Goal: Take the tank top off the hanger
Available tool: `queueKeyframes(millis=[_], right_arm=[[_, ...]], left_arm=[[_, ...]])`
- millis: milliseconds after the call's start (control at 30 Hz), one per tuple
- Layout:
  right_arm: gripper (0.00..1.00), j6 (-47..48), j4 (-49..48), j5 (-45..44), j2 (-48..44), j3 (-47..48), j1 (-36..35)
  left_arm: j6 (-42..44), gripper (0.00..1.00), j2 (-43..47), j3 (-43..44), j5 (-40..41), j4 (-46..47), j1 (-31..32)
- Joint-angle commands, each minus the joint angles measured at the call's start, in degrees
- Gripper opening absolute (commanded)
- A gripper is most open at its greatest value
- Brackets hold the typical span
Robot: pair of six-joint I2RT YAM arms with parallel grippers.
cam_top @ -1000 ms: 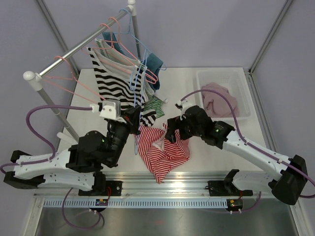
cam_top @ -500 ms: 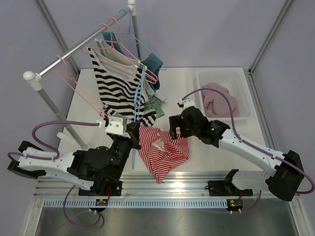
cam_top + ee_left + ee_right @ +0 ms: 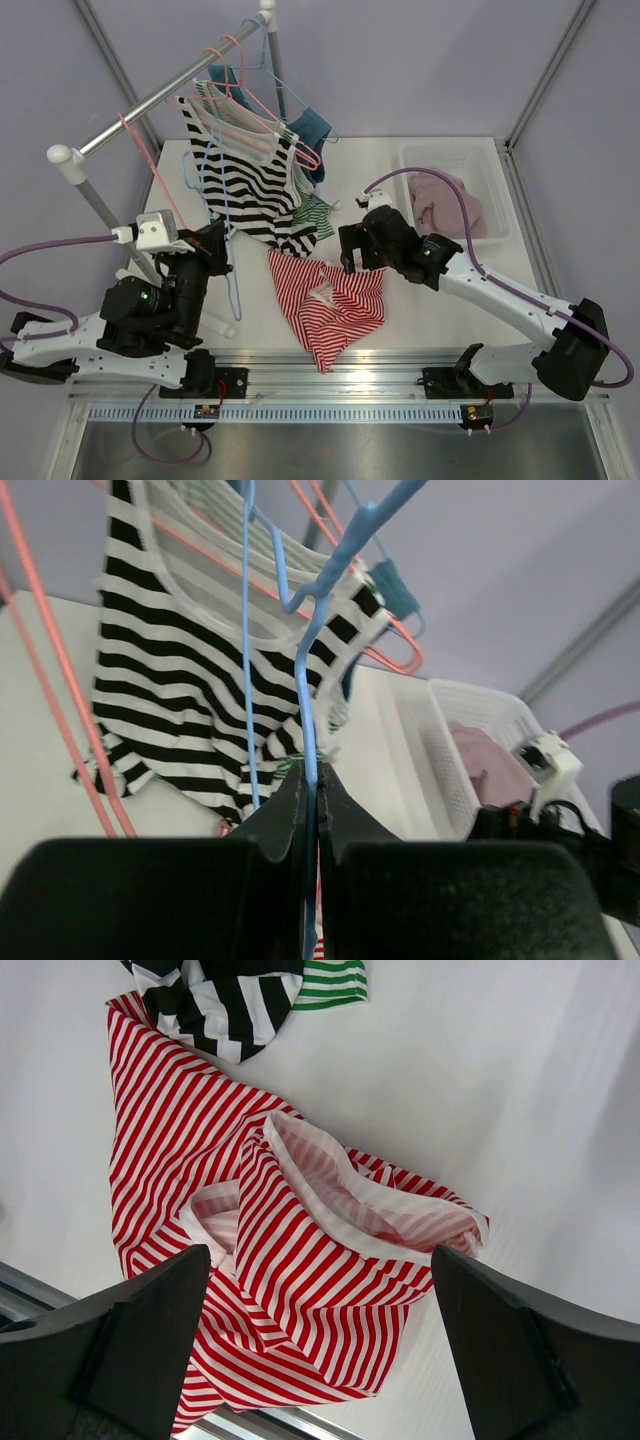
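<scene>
The red-and-white striped tank top (image 3: 330, 305) lies crumpled on the desk (image 3: 400, 328) near its front edge, off the hanger, neck and armholes gaping. The thin light-blue hanger (image 3: 312, 670) is bare and tilted, its wire pinched in the left gripper (image 3: 311, 780), jaws clamped tight.

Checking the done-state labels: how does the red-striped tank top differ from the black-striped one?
Colour: the red-striped tank top has narrow red and white stripes; the black-striped tank top has broader black and white ones.
Pose: the red-striped one lies crumpled on the table, on no hanger; the black-striped one hangs spread on a pink hanger from the rail.
Shared: both are striped and sleeveless.
</scene>
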State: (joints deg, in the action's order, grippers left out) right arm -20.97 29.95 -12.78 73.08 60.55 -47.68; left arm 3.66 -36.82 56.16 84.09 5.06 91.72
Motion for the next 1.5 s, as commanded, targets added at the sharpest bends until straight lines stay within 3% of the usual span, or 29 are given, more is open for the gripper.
queueKeyframes(millis=[0,200,333,433,467,533,567,733,867,1133,1367,1467], right_arm=[[0.99,0.8,0.6,-1.7,0.7,3.4,-0.2],[0.99,0.9,1.5,-0.3,2.5,6.6,-0.2],[0.99,1.4,1.9,0.5,2.8,8.3,-0.2],[1.00,1.5,3.0,0.6,2.5,9.7,-0.2],[1.00,1.6,3.2,0.6,2.3,9.8,-0.2],[0.99,2.1,4.1,0.6,1.9,10.7,-0.2],[0.99,2.1,4.1,0.6,1.7,10.7,-0.2],[1.00,2.9,4.9,0.3,1.6,11.4,-0.1],[1.00,3.5,5.0,1.2,2.2,11.5,-0.2],[0.99,4.6,4.6,3.7,4.0,11.9,-0.2],[0.99,7.4,4.4,11.0,4.0,11.3,-0.7],[0.99,8.2,7.7,8.0,7.2,12.7,-3.1]], left_arm=[[0.4,0.00,-1.1,2.3,14.3,1.6,-5.9],[-4.8,0.00,-10.5,14.9,10.9,-11.2,-16.4],[-0.8,0.00,-16.0,20.3,5.0,-8.7,-23.8],[-8.8,0.00,-19.8,25.0,0.0,-19.4,-27.5],[-17.4,0.00,-20.7,29.6,-2.5,-24.4,-29.2],[-27.4,0.00,-24.6,36.7,-12.0,-42.4,-37.1],[-29.1,0.00,-25.8,38.0,-14.4,-42.5,-39.4],[-29.1,0.00,-26.5,36.7,-24.1,-41.1,-46.4],[-32.2,0.00,-27.2,36.3,-33.5,-42.1,-56.1],[-37.7,0.00,-26.4,30.7,-44.7,-41.2,-65.5],[-42.5,0.00,-23.6,22.8,-45.4,-39.2,-66.1],[-43.2,0.00,-23.3,22.8,-45.9,-39.9,-66.3]])
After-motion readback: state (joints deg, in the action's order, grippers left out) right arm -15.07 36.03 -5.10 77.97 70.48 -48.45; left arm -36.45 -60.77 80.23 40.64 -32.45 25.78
